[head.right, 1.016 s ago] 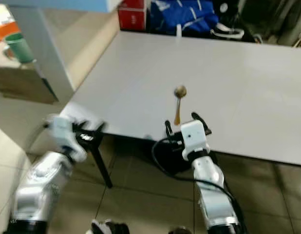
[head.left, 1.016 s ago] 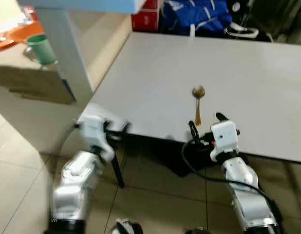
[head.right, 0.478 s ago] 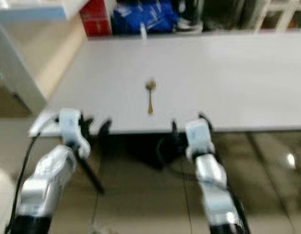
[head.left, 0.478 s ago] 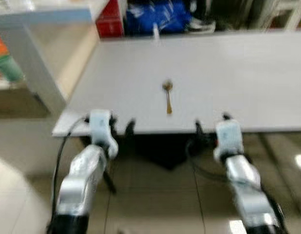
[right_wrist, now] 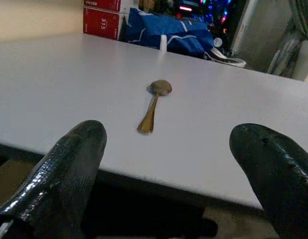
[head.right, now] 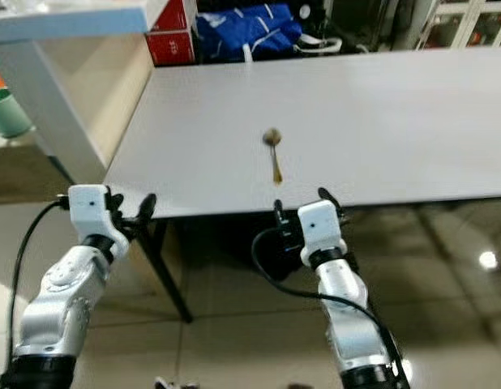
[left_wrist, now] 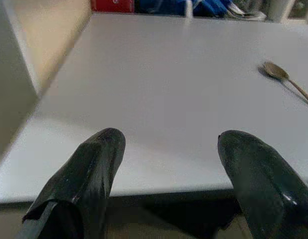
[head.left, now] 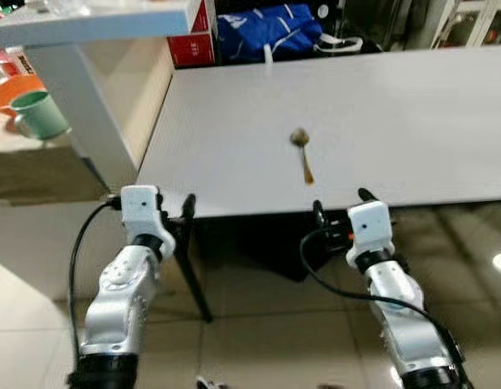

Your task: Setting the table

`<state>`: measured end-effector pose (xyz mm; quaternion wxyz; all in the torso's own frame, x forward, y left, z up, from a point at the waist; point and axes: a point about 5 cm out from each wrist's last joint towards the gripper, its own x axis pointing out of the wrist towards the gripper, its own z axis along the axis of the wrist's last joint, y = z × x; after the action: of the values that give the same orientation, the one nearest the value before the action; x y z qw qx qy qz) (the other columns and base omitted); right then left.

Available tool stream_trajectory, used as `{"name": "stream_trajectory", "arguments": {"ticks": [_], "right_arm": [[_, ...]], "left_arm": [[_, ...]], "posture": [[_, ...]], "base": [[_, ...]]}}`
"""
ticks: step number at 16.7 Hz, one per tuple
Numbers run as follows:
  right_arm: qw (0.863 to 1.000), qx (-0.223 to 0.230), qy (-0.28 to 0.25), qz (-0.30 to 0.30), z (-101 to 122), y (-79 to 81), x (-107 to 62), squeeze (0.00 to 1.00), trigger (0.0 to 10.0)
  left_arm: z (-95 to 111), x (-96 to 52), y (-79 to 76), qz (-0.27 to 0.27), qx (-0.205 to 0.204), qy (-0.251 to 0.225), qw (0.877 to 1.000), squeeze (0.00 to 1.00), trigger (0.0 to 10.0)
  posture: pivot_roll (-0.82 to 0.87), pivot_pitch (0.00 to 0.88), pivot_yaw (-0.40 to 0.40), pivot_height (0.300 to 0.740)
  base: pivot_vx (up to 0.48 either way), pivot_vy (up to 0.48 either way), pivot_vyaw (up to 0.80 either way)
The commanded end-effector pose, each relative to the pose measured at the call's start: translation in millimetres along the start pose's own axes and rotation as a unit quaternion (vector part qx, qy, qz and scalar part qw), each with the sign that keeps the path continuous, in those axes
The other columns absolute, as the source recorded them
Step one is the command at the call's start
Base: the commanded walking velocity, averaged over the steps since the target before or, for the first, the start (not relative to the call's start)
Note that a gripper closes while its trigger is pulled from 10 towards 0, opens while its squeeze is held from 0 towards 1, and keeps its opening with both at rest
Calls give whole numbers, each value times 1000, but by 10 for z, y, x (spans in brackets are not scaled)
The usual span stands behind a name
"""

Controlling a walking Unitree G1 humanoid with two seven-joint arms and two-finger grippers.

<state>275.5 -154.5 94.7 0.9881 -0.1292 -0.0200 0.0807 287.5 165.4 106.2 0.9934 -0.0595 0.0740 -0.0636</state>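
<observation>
Right gripper (head.left: 340,209) held at the near edge of the white table (head.left: 413,105), fingers spread wide, nothing grasped. Left gripper (head.left: 171,212) likewise spread wide and empty, positioned at the table's near left corner. A brass-coloured spoon (head.left: 302,154) is seen lying flat on the tabletop just beyond the right gripper, bowl pointing away. A green mug (head.left: 36,113) is noted on a side surface well to the left; a blue bag (head.left: 267,28) beyond the far edge.

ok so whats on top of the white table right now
Just a brass-coloured spoon, lying flat on the white table near its front edge, bowl pointing away from the robot. The table's right end runs out of frame, so anything there can't be seen.
</observation>
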Motion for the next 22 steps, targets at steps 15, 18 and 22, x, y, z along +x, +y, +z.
{"name": "stream_trajectory", "arguments": {"ticks": [15,18,22], "right_arm": [[999,1,2,32,-40,26,44,0,10000],[999,2,2,36,-53,56,46,0,10000],[999,5,1,39,-51,85,85,0,10000]], "left_arm": [[40,23,85,57,5,-27,998,0,10000],[21,26,79,53,8,-20,998,0,10000],[86,40,47,46,42,-36,997,0,10000]], "posture": [[-121,0,48,736],[-115,0,46,736],[-106,0,49,736]], "base": [[0,479,0],[0,480,0],[0,120,0]]}}
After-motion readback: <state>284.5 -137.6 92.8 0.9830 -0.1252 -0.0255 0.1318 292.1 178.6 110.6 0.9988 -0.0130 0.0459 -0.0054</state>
